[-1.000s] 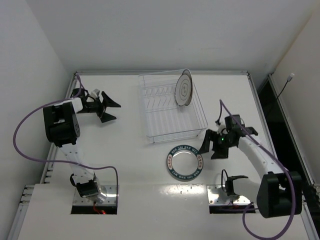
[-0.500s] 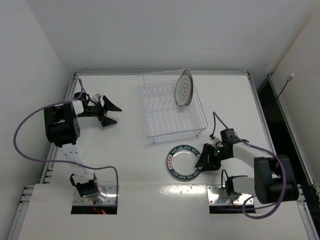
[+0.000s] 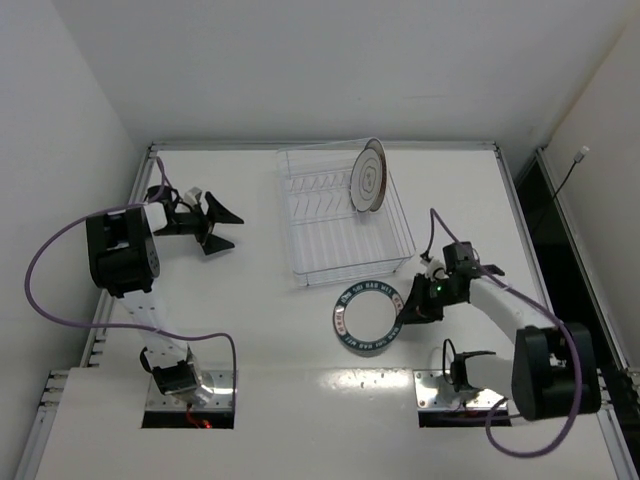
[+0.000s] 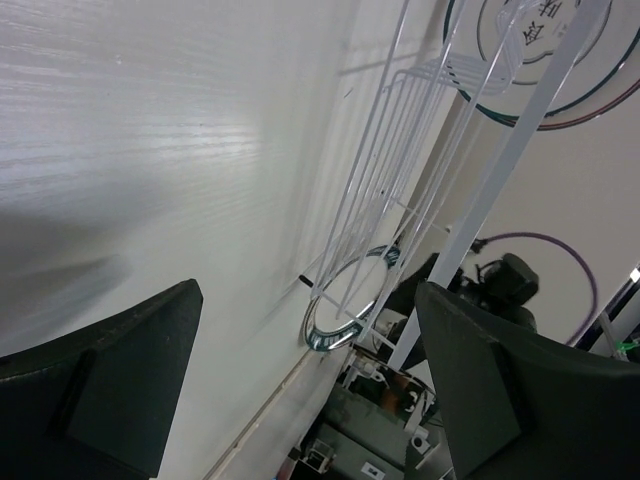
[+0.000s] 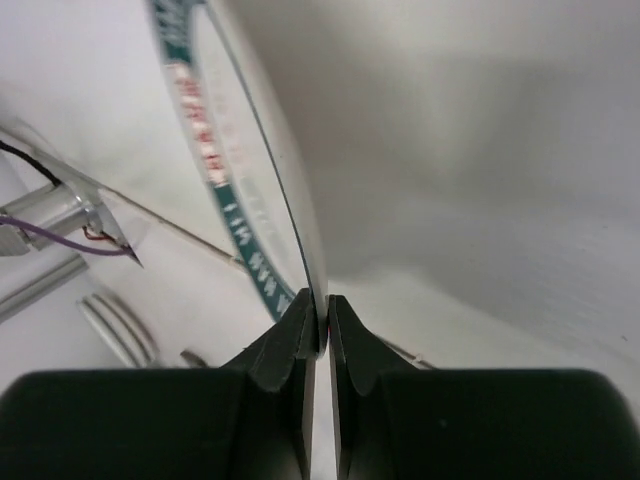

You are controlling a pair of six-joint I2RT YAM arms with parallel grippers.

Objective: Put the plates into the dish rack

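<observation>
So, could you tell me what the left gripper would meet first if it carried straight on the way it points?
Most likely the left wall of the dish rack: the open left gripper points across bare table toward it, though its height is unclear.

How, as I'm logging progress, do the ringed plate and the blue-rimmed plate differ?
The ringed plate stands upright in the dish rack; the blue-rimmed plate is outside it. No gripper holds the ringed plate; the blue-rimmed plate's rim is pinched by the right gripper. Both are small and round.
</observation>
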